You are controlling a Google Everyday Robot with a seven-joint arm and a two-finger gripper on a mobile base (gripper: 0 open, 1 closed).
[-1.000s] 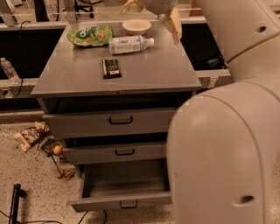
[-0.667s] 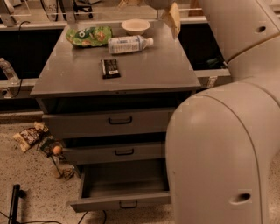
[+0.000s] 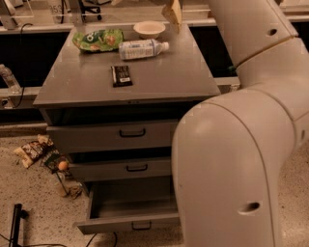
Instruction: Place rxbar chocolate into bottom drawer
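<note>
The rxbar chocolate is a small flat black bar with a pale label patch, lying on the grey cabinet top left of centre. The bottom drawer is pulled out and shows an empty grey box with a dark handle on its front. My gripper is at the top edge of the view, above the back right of the cabinet top, well away from the bar; only one tan finger shows.
A green snack bag, a white-labelled bottle lying on its side and a pale bowl sit at the back of the top. My large white arm fills the right side. Litter lies on the floor left.
The gripper has moved slightly and now sits higher at the top edge. The bar, bottle, bag and drawers have not moved.
</note>
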